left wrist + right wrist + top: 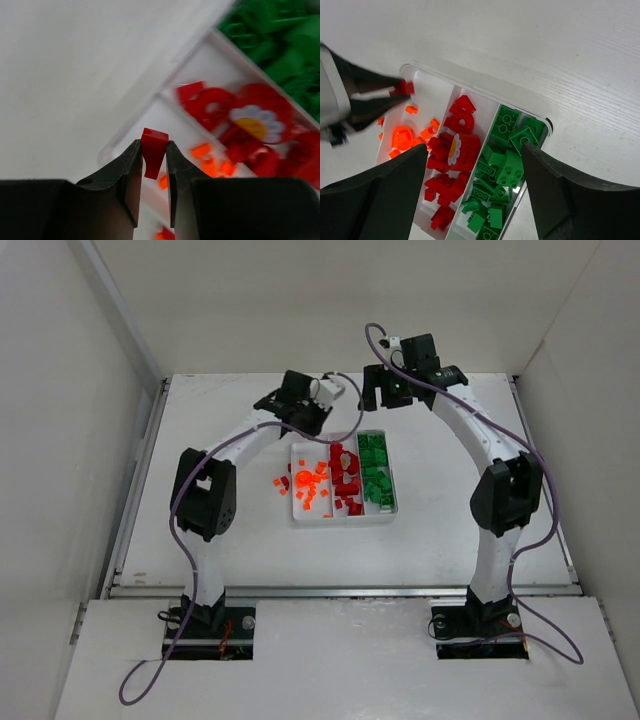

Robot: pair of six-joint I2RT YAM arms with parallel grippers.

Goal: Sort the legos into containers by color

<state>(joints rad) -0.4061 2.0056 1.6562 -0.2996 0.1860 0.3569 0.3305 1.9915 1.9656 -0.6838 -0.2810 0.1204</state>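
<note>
Your surface (pixel 450 530) is a white board with a faint grain, boxed in by plain white walls (pixel 300 300) at the left, back and right. A metal rail (pixel 340 590) runs along its near edge, and the arm bases sit on a white shelf (pixel 340 650) in front of it. Purple cables (pixel 545 630) loop from both bases.

The tray (pixel 340 524) lies near the middle of the surface, long sides running away from you. Its legos (pixel 345 480) are grouped by color: orange in the left compartment, red in the middle, green in the right. A few loose orange pieces (pixel 280 485) lie on the bare surface just left of the tray.

Your left end effector (pixel 152 144) is closed on a red brick (pixel 153 160), pinched upright between both fingers. It hangs over the tray's far left corner, above the orange compartment and clear of the pieces below.

Your right end effector (pixel 474 149) stands wide open and holds nothing. It hovers above the tray's far end, looking down on all three compartments.
</note>
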